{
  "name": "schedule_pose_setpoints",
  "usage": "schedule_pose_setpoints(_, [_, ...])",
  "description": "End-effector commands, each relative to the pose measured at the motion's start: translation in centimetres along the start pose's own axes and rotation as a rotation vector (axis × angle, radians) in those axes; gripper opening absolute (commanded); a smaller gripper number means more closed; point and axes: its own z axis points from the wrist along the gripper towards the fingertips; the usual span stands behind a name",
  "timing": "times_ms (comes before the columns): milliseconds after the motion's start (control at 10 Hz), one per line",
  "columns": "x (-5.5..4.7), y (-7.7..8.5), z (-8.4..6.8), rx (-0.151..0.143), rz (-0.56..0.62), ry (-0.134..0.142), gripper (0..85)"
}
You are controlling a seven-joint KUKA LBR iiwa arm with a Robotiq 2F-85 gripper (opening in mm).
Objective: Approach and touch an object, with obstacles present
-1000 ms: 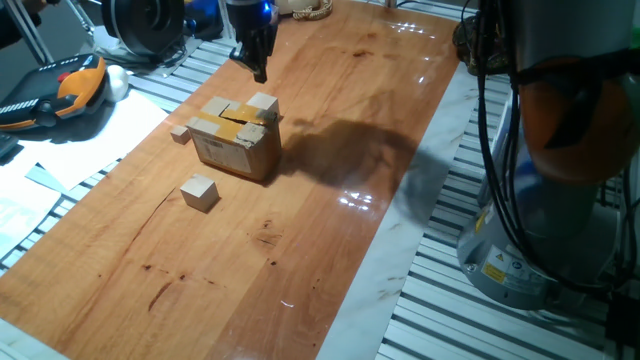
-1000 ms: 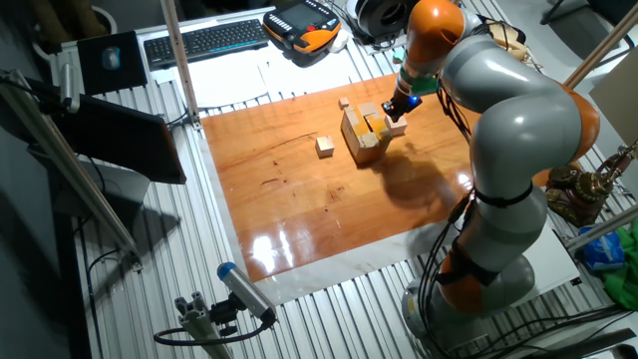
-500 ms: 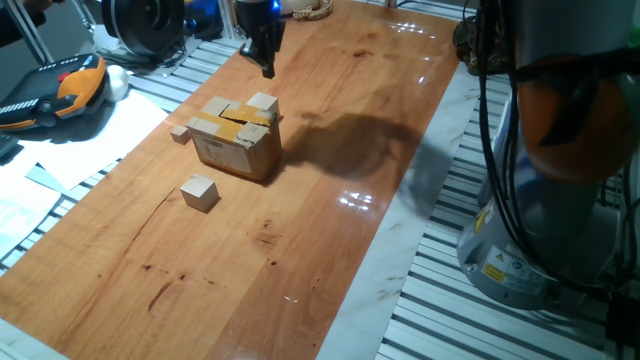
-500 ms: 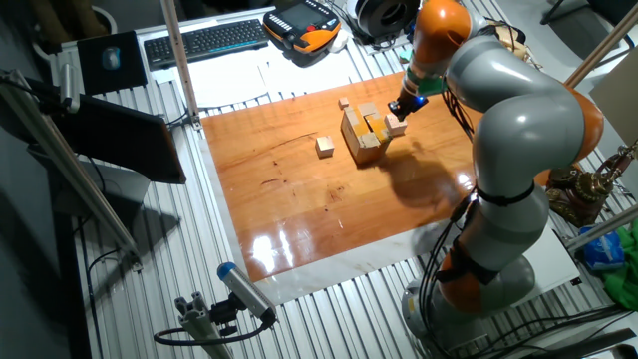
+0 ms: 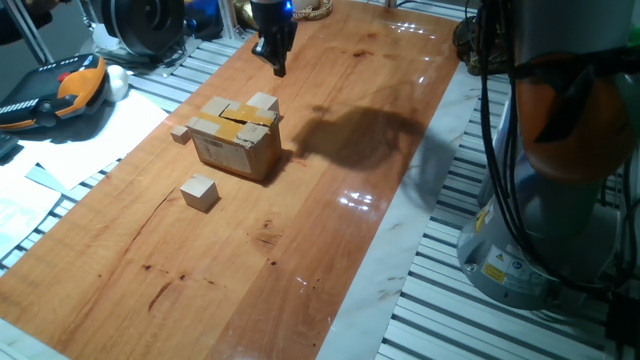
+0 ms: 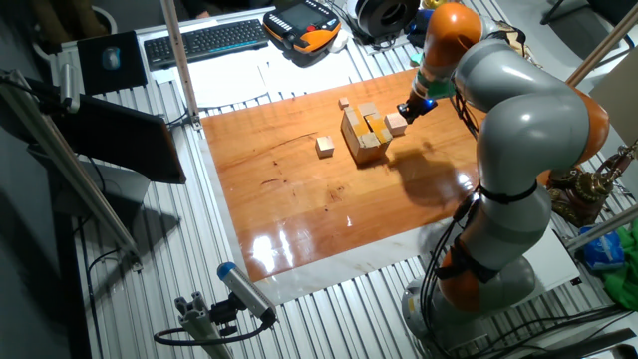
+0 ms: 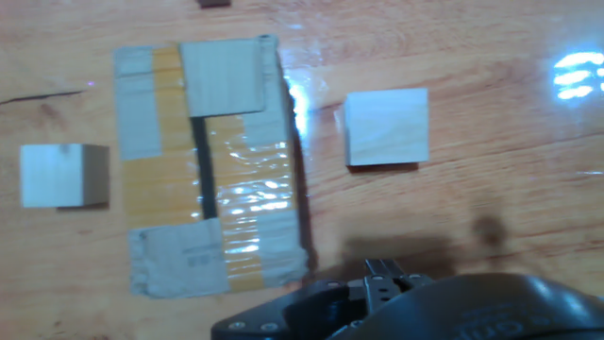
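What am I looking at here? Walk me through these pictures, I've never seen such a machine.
It is one grey and orange robot arm ending in a small two-finger gripper, which hangs above a wooden table and holds nothing. Two pictures come from fixed cameras on different sides; the third looks down from a camera on the hand itself. On the table lie a taped cardboard box and small wooden cubes: one beside the box, one on its other side, another further off.

Three wooden cubes [image 5: 199, 192] [image 5: 263, 104] [image 5: 180, 133]; one cardboard box [image 5: 235, 138].
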Motion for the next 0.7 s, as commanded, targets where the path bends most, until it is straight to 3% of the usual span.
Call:
schedule_pose_setpoints(0, [0.1,-0.2,0.1,0.0,0.009,0.003,0.0])
schedule_pose_setpoints(300, [-0.3,-0.3,0.8,0.039,0.043,-0.012,0.0])
schedule_pose_setpoints(500, [-0.4,-0.3,1.3,0.033,0.045,-0.014,0.0])
schedule_pose_setpoints(600, [-0.5,-0.2,1.5,0.034,0.043,-0.03,0.0])
